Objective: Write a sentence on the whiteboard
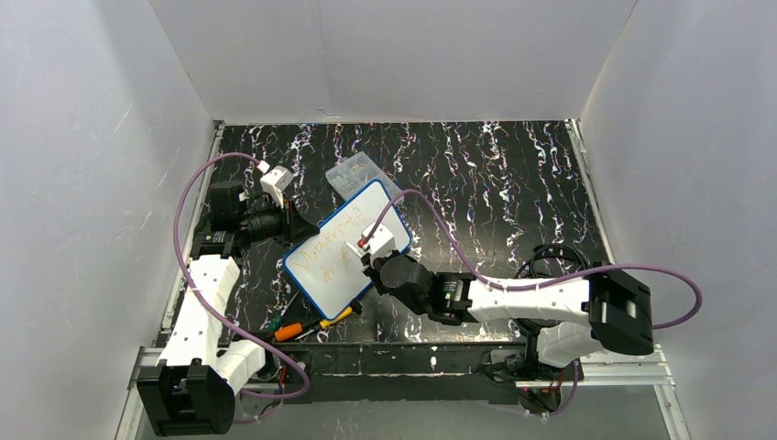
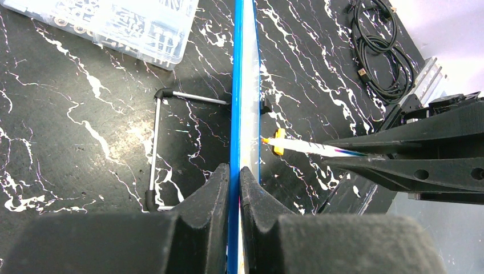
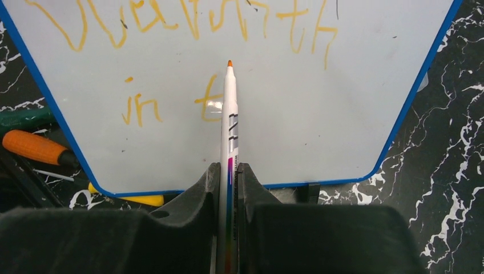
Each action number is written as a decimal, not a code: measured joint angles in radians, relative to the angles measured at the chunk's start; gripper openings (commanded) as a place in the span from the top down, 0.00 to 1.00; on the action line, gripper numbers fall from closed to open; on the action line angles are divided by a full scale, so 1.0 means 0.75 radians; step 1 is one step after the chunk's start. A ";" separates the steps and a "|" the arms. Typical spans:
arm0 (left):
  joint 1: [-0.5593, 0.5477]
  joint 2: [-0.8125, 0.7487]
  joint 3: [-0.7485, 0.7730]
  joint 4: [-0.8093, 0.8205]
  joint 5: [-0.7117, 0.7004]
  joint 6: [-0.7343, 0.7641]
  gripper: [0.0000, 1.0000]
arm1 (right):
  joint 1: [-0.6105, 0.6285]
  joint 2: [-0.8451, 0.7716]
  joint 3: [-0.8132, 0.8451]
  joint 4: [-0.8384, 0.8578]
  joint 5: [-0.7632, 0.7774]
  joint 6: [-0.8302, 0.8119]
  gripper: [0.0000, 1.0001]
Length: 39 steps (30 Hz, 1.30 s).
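At the whiteboard's (image 3: 342, 114) near edge, the right gripper (image 3: 228, 171) pinches a marker (image 3: 229, 108), its tip poised beside the sentence's (image 3: 151, 111) unfinished second line. The left gripper (image 2: 234, 174) clamps the whiteboard's rim, likely steadying it. Beyond sits a compartment box (image 2: 114, 23).

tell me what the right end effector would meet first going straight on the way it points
The right end effector holds a marker ahead of it, so the tip would meet the whiteboard first, by the second line of the sentence. Whether it touches now is unclear.
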 measured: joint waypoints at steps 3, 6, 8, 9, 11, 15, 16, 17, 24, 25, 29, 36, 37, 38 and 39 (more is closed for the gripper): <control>0.000 0.000 0.000 0.000 0.000 0.000 1.00 | -0.015 0.024 0.016 0.009 -0.003 -0.014 0.99; -0.001 0.000 0.000 0.000 0.000 0.000 1.00 | -0.024 0.053 0.024 0.011 -0.010 -0.015 0.99; 0.000 0.000 0.000 0.000 -0.001 0.000 1.00 | -0.026 0.069 0.024 0.008 -0.012 -0.013 0.99; 0.000 0.000 0.000 0.000 -0.002 0.001 1.00 | -0.026 0.073 0.024 0.006 -0.012 -0.012 0.99; 0.000 0.000 0.000 0.000 -0.002 0.000 1.00 | -0.026 0.074 0.024 -0.002 -0.015 -0.005 0.99; 0.000 0.000 0.000 0.000 -0.003 0.001 1.00 | -0.026 0.074 0.022 -0.010 -0.033 0.028 0.99; 0.000 0.000 0.000 0.000 -0.004 0.000 1.00 | -0.026 0.074 0.019 -0.010 -0.041 0.041 0.99; 0.000 0.000 0.000 0.000 -0.004 0.001 1.00 | -0.026 0.073 0.014 -0.011 -0.048 0.056 0.99; 0.000 0.000 0.000 0.000 -0.004 0.000 1.00 | -0.012 0.070 -0.054 -0.037 -0.093 0.145 0.99; 0.000 0.000 0.000 0.000 -0.004 0.000 1.00 | -0.010 0.070 -0.061 -0.043 -0.096 0.155 0.99; 0.000 0.000 0.000 0.000 -0.004 0.000 1.00 | 0.006 0.070 -0.072 -0.069 -0.100 0.179 0.99; 0.000 0.000 0.000 0.000 -0.003 0.000 1.00 | 0.008 0.068 -0.072 -0.070 -0.089 0.192 0.99; 0.000 0.000 0.000 0.000 -0.003 0.000 1.00 | 0.008 0.068 -0.072 -0.069 -0.083 0.192 0.99; 0.000 0.000 0.000 0.000 -0.003 0.000 1.00 | 0.008 0.068 -0.072 -0.066 -0.076 0.190 0.99; 0.000 0.000 0.000 0.000 -0.003 0.000 1.00 | 0.008 0.068 -0.072 -0.061 -0.069 0.186 0.99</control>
